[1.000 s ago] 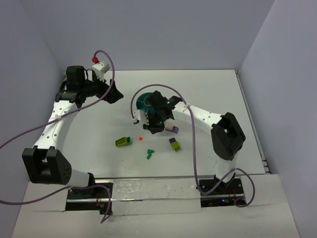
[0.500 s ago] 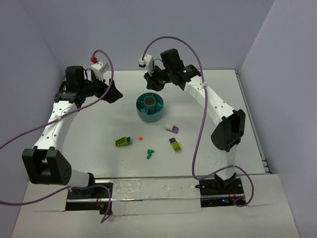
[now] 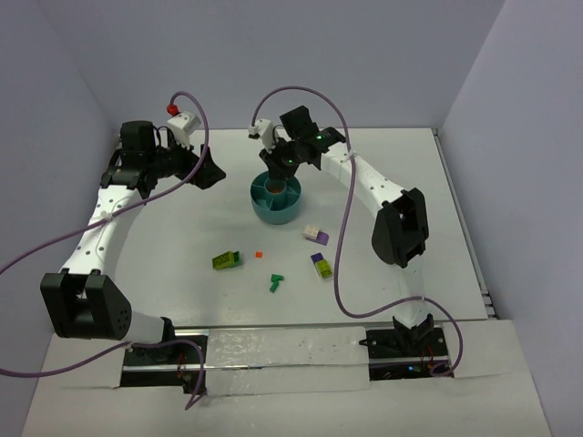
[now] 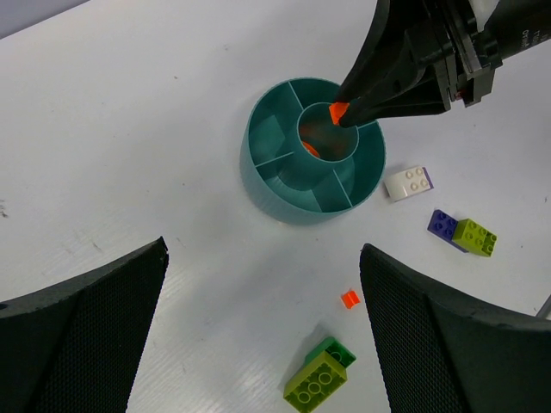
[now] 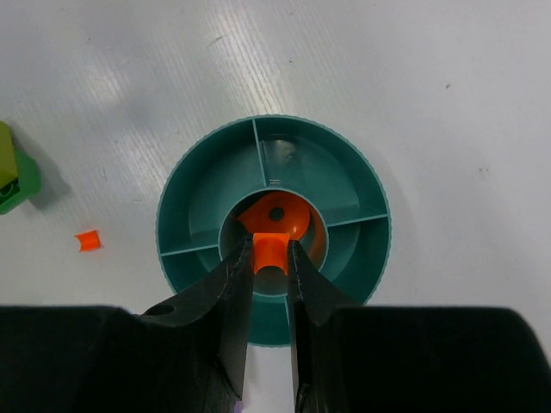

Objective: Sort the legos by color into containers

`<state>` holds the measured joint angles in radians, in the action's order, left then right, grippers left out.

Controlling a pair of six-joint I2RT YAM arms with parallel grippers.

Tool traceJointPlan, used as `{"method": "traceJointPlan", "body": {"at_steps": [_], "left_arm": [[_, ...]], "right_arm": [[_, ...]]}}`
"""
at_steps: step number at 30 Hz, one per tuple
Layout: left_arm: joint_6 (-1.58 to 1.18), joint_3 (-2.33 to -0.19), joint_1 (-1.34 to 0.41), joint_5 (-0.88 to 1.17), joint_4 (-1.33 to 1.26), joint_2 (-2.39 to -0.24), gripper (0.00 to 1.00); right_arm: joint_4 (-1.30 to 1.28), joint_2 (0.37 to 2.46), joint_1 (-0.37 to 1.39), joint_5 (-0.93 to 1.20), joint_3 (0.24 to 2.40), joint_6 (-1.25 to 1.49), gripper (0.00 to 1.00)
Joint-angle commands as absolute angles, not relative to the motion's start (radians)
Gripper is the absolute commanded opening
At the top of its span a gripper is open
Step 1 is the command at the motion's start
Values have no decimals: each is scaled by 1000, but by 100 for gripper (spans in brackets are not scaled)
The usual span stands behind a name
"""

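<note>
The round teal bowl [image 3: 276,208] stands mid-table, with an orange-red piece [image 5: 280,215] lying in its central ring. My right gripper [image 3: 276,167] hangs just over that ring, shut on a small orange-red lego [image 5: 270,252]; it also shows in the left wrist view [image 4: 338,113]. My left gripper [image 3: 211,173] is open and empty, up at the left of the bowl. On the table lie a lime-and-dark-green brick [image 3: 227,260], an orange-red bit [image 3: 259,253], a dark green piece [image 3: 275,283], a purple-and-white brick [image 3: 316,234] and a purple-and-yellow brick [image 3: 322,266].
The loose bricks lie in a band in front of the bowl. The bowl's outer compartments [image 5: 288,159] look empty. Walls close the table at the back and sides. Purple cables loop over both arms.
My right arm rose from the table beside the purple-and-white brick, swung behind the bowl, then came over the bowl's centre with the orange-red lego. The left arm has not moved.
</note>
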<state>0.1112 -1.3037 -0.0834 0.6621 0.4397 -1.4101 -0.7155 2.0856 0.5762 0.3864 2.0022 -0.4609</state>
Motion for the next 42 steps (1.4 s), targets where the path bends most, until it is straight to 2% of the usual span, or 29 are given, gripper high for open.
{"method": "traceJointPlan", "body": {"at_steps": [1,12,18,20,23,26,30,33,36,39,42], "left_arm": [[99,-1304,-78,673,384,-1409,99],[104,-1335,-78,681,409,-1448,99],[101,-1333,-78,686,407,-1453,99],[104,-1332,-78,687,409,-1455,99],[115,-1328,-78,693,414,-1456,99],[132,-1321,-78,696,424,-1451,99],[140,-1314,-78,710,433,-1442,99],[163,-1306,-78,740,452,-1431,97],[254,-1291,-80,774,506,-1422,94],[371,-1281,-97,778,591,-1431,91],[409,-1262,-167,687,622,-1445,83]], "right_arm": [[-704,2094,583,345,2000,-461,0],[-710,2122,585,351,1974,-474,2],[-716,2131,586,339,1976,-479,25],[-718,2131,587,339,1977,-476,38],[-721,2119,591,345,1980,-469,49],[-728,2100,604,348,1985,-466,54],[-731,2070,611,362,2003,-447,55],[-733,2029,608,358,2009,-418,56],[-728,1951,576,380,1989,-376,61],[-722,1874,531,411,1951,-320,72],[-695,1768,480,399,1846,-281,99]]}}
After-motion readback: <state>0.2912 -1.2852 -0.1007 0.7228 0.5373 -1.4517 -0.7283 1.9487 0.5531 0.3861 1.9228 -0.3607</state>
